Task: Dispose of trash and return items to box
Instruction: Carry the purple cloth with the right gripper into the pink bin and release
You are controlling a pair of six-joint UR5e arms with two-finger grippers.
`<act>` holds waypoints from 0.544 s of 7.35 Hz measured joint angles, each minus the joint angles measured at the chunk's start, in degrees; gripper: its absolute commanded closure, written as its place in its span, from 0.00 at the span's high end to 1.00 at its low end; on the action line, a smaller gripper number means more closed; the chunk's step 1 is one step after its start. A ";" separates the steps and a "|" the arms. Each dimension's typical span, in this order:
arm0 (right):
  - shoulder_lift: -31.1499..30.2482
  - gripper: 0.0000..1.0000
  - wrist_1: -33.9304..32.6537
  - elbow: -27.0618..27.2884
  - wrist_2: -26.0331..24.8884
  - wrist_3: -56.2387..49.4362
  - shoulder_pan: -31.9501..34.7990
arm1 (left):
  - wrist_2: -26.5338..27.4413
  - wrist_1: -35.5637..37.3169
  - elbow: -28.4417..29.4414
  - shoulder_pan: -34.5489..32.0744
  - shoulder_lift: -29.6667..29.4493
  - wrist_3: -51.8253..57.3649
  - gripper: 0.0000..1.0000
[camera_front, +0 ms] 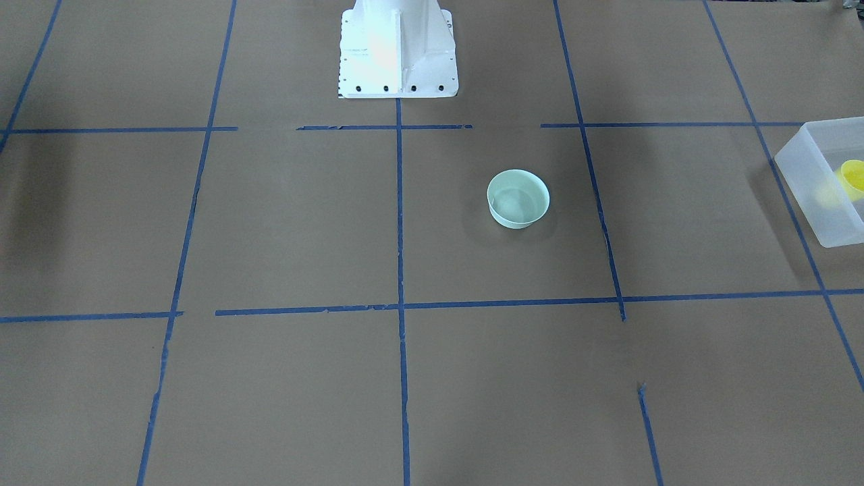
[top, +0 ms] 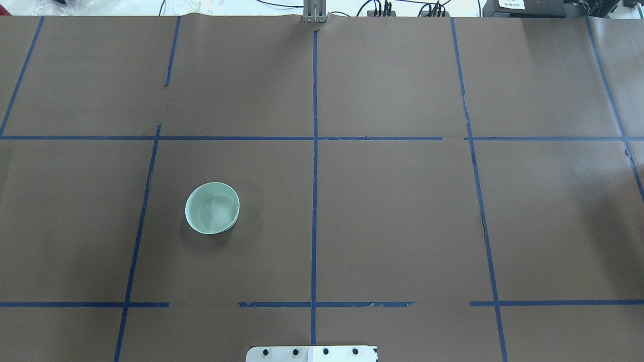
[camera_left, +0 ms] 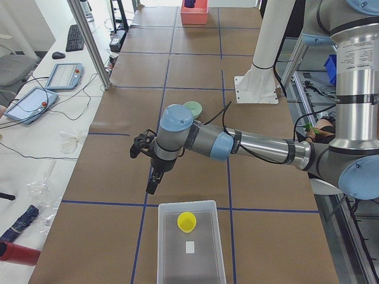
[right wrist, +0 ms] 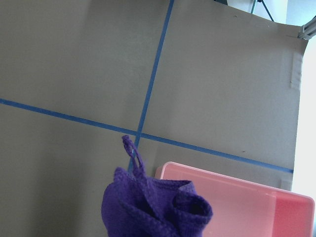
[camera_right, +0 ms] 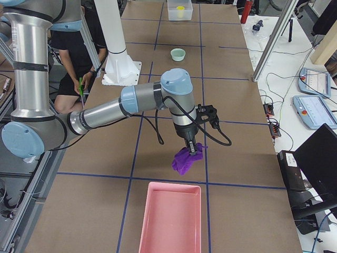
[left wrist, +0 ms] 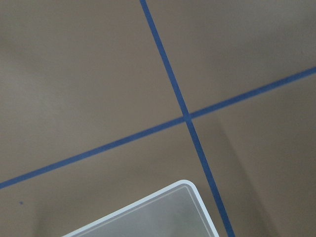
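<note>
The yellow cup (camera_left: 186,221) sits inside the box (camera_left: 201,257), at the end of the box closest to the left claw (camera_left: 151,187). That claw points down over the brown table (top: 402,226), well above the short wall of the box and not touching it. It shows only from the side, so I cannot tell if it is open or closed, and I see nothing in it. Much farther from this claw, on the other side of its arm, the green bowl (camera_left: 192,109) stands alone on the table with its open side up.

The right claw (camera_right: 192,149) points down too. A purple cloth (camera_right: 184,162) hangs in a bunch right under its tips, up off the table. This claw is nearly closed, gripping the cloth. The pink tray (camera_right: 171,221) lies near it, just past the cloth, and the cloth is not in the tray.
</note>
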 measured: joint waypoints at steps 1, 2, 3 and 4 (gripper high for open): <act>-0.18 0.00 0.21 -1.86 -1.15 -3.28 0.94 | -2.02 0.20 -1.88 2.95 -0.54 -6.11 1.00; -0.65 0.00 0.73 -4.35 -2.19 -6.31 1.68 | -3.72 -0.32 -3.81 7.21 -1.22 -13.23 1.00; -1.03 0.00 2.03 -7.54 -2.71 -8.82 2.38 | -4.51 -1.89 -5.36 12.09 -1.73 -20.32 1.00; -1.28 0.20 4.93 -11.33 -2.92 -9.84 2.79 | -4.79 -4.41 -6.11 16.30 -2.06 -26.34 1.00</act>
